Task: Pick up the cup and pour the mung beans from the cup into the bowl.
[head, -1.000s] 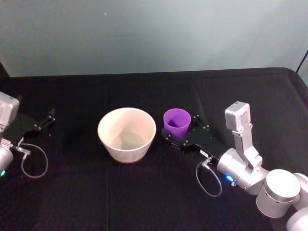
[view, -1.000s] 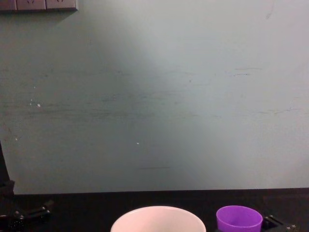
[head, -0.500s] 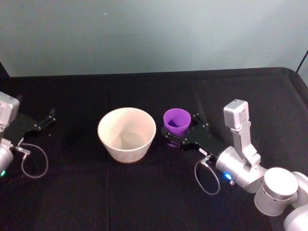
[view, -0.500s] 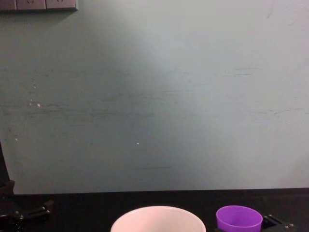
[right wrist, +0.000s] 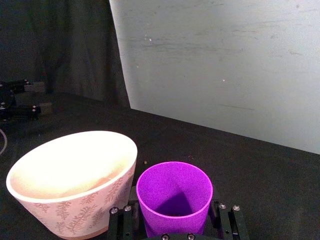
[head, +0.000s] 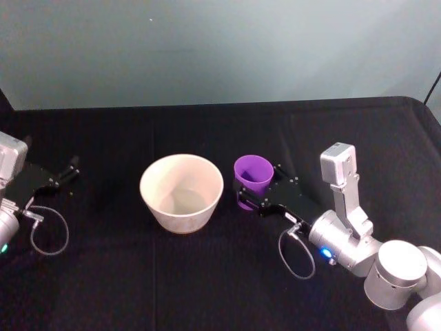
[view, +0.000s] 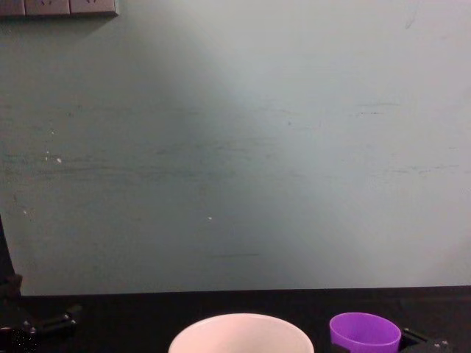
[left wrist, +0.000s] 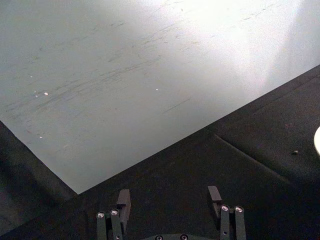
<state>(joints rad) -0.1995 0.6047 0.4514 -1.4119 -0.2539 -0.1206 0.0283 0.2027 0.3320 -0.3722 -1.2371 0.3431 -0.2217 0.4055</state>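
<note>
The right gripper point(right wrist: 172, 216) has its fingers point(right wrist: 121, 219) spread to either side of the cup point(right wrist: 175, 192), close to its wall with slim gaps showing. The cup stands upright on the black table point(head: 207, 276), just beside the bowl point(head: 181, 158) on the robot's right. Lifting and pouring are not yet done, and I judge the bowl bare inside. The left gripper point(left wrist: 167, 194) sits well off the bowl's left, fingers wide and holding nothing. The right wrist view shows a leaf pattern on the bowl's wall, which the head view misses. I cannot make out beans inside the cup.
</note>
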